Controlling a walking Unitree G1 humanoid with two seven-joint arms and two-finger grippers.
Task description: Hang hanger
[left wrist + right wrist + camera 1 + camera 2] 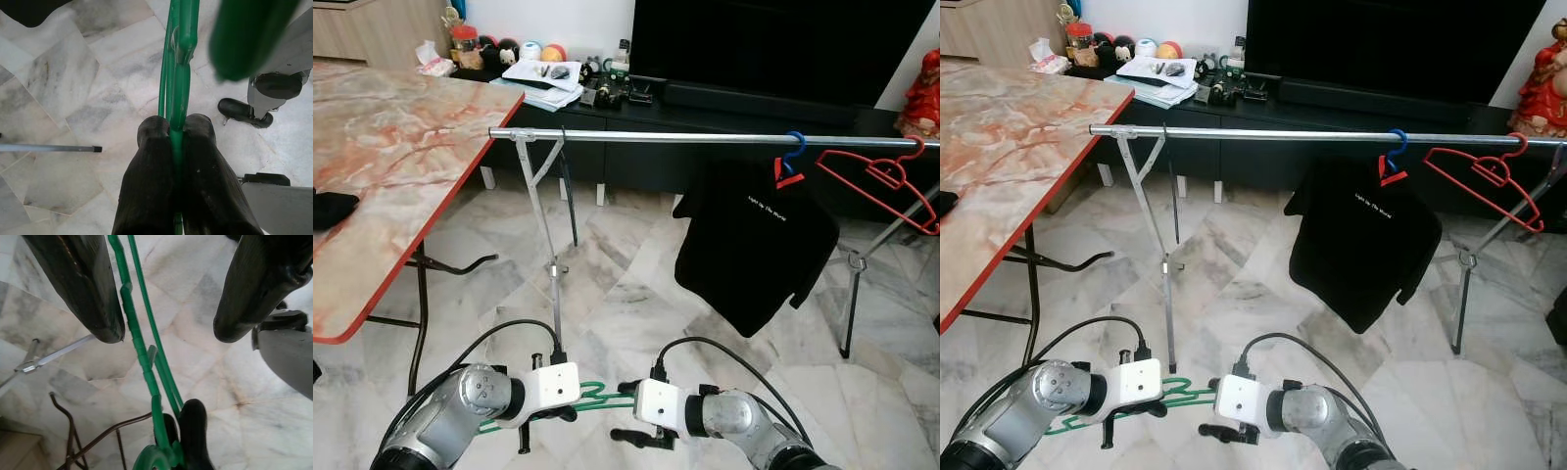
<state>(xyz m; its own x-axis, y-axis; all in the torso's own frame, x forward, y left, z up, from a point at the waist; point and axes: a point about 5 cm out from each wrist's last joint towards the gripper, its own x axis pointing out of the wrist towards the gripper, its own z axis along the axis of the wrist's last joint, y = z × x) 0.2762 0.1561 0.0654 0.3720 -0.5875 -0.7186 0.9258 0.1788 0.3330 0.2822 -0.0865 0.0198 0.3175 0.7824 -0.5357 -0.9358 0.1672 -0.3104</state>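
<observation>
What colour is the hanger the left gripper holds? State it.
Green. The hanger shows best in the left wrist view, pinched between the left gripper fingers.

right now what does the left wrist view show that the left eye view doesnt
Left wrist view alone: the left pincer has its fingers pressed shut on the green hanger.

Left eye view alone: the rail carrying the black shirt on a blue hanger, a bare red hanger, and the marble table.

Both: green hanger, marble floor, and the right pincer close by.
</observation>
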